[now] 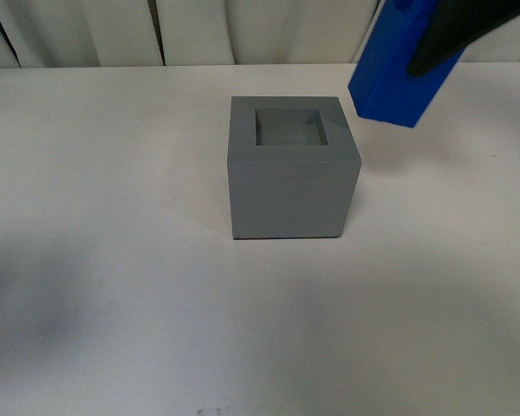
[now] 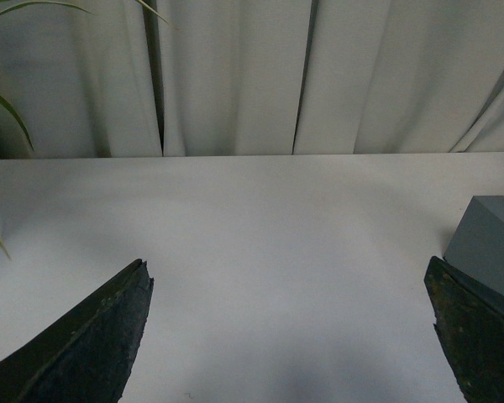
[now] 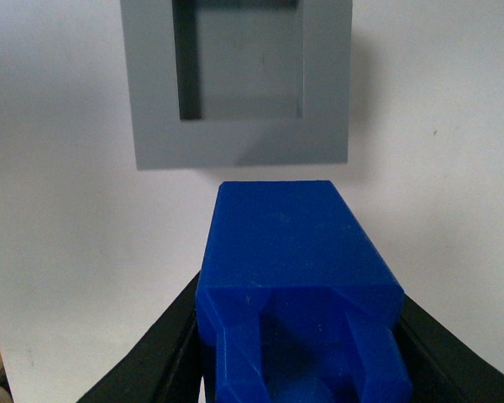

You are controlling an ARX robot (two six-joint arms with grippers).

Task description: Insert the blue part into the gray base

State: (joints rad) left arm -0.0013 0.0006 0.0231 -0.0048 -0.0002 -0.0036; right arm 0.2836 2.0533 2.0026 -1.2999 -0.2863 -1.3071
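The gray base (image 1: 293, 169) stands upright in the middle of the white table, its square recess (image 1: 291, 126) open and empty. My right gripper (image 1: 433, 54) is shut on the blue part (image 1: 395, 74) and holds it tilted in the air, above and to the right of the base. In the right wrist view the blue part (image 3: 292, 277) sits between the black fingers (image 3: 164, 357), with the base (image 3: 239, 84) beyond its end. My left gripper (image 2: 290, 285) is open and empty over bare table, with a corner of the base (image 2: 491, 243) beside one finger.
White curtains (image 1: 199, 30) hang along the table's far edge. Green plant leaves (image 2: 0, 101) show at the side in the left wrist view. The white table (image 1: 113, 260) surrounds the base.
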